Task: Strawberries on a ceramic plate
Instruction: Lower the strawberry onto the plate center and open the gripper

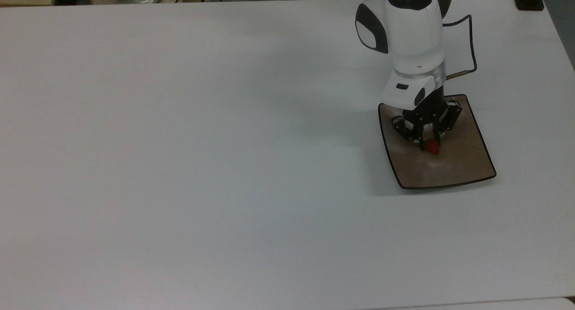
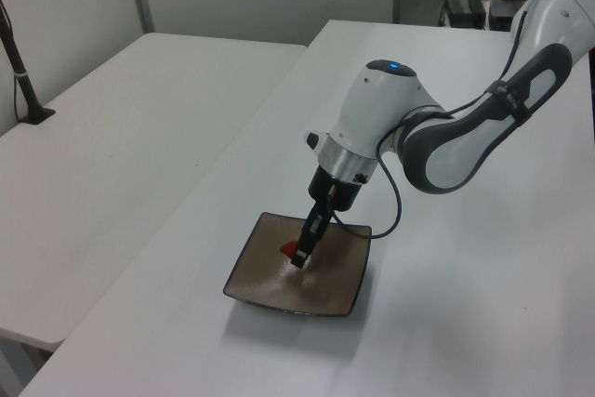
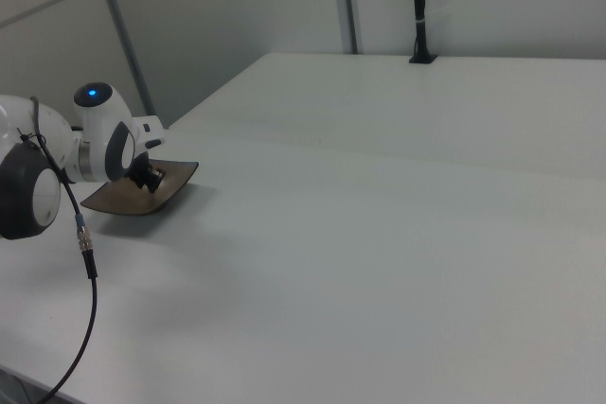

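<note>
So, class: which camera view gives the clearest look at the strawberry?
The top view: the strawberry shows red between the end effector fingertips, over the brown plate. In the left view it is a small red spot beside the fingers. In the right view the arm covers that spot.

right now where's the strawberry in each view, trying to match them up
Top view: the strawberry sits right of centre, at the gripper tips, over the ceramic plate.
Left view: the strawberry is low and central, just to the left view's left of the gripper, over the same plate.
Right view: I cannot make it out; the arm covers that part of the plate.
Shared landmark: the square brown plate with its black rim.
</note>
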Tool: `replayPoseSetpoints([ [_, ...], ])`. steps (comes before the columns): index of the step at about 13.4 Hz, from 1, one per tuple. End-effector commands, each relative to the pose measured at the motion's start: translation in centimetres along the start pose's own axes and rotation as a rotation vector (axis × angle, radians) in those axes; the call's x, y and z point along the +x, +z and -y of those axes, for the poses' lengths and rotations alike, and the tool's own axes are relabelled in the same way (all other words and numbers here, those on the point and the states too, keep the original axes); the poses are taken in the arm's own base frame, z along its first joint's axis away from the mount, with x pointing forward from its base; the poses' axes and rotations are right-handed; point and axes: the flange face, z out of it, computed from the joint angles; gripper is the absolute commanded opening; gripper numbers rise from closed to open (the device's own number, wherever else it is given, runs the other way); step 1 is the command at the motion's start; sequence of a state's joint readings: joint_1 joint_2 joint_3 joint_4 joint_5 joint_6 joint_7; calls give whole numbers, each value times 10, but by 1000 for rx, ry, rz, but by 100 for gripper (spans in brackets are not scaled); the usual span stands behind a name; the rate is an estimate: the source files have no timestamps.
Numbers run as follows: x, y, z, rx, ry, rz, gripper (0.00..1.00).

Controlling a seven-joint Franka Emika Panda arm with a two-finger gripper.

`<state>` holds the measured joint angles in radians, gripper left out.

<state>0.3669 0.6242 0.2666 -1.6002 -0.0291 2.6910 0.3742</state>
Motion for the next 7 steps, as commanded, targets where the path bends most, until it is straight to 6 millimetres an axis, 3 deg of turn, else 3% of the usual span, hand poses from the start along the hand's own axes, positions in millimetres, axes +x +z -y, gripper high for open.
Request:
replayPoseSetpoints([
  [1, -5, -1, 0, 0, 24, -13, 55],
  [2, -7, 0, -1, -2, 26, -9, 72],
  [3, -7, 0, -1, -3, 24, -9, 100],
  [7, -6, -1, 0, -2, 23, -10, 100],
])
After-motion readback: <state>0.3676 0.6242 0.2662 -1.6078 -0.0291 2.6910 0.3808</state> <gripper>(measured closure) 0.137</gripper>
